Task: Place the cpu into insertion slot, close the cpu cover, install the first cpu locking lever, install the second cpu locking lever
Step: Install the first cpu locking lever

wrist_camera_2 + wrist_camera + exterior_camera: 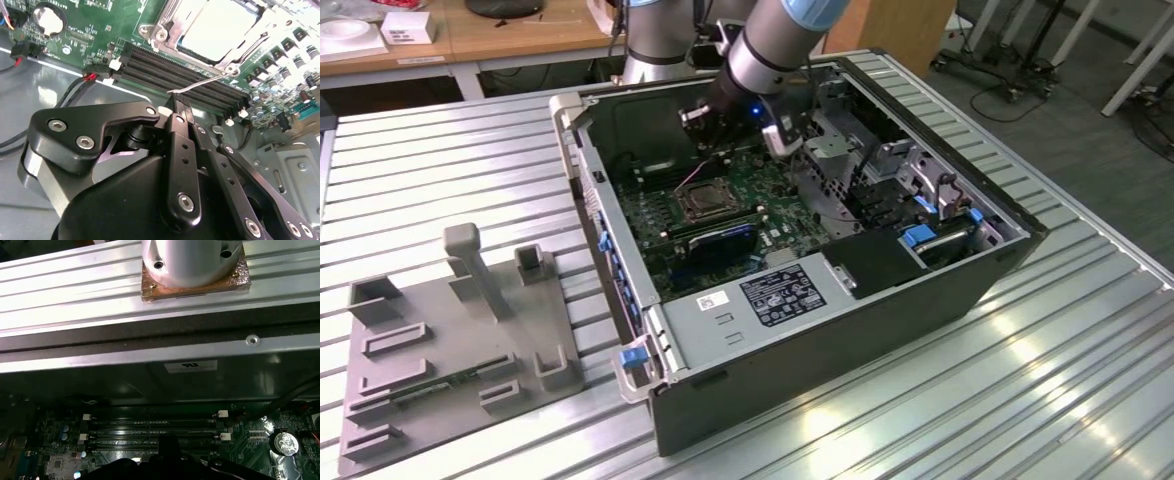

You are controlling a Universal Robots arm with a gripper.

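- Lying open on the table, the computer case (854, 330) held a green circuit board (774, 185) on its floor.
- Left of the board's middle sat the insertion slot (678, 206). The cpu (220, 27) was already in it, dull silver top up, and the cpu cover (167, 22) lay flat around the chip.
- Long black memory slots (175, 67) ran just beside the socket, and a coin battery (50, 20) sat further along the board.
- The gripper (177, 102) hung over the memory slots, near the case's far wall. Its fingers (176, 130) were pressed together, pinching the free end of the thin silver locking lever (210, 80), which rose at a slant from the socket's corner.
- A labelled metal box (774, 295) filled the near end of the case, and a drive cage with blue tabs (934, 235) filled the right.
- The arm (774, 50) reached down over the far wall and hid part of the board.
- Well apart, on the exterior view's left, a grey fixture (454, 340) with posts and slots lay flat.
- Everything rested on a ribbed metal table (1067, 380).
- Beyond it, at the far left, a wooden desk (520, 35) carried white boxes (407, 25).
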